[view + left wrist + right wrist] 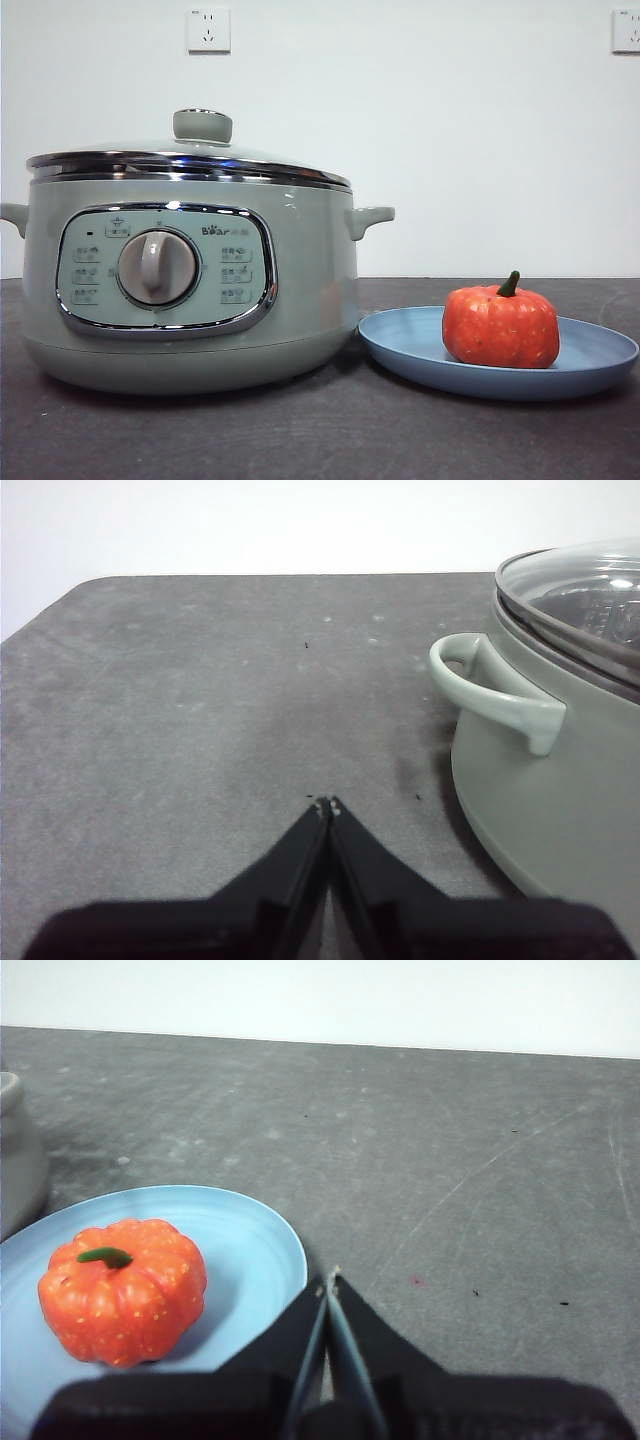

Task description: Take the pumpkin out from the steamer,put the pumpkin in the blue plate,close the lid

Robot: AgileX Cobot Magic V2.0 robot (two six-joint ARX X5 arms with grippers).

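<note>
A dark grey, lightly scuffed table (300,440) spans the near scene. Behind it stands a plain white wall (450,150) with two white power sockets: one high at the left (208,30), another at the far right edge (627,30).

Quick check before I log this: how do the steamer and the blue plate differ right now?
The steamer is tall, sage green and closed under its lid; the blue plate is low, shallow and open. The plate holds the pumpkin; a dark rack can be made out through the steamer's glass. Both are round and rest on the dark table.
</note>
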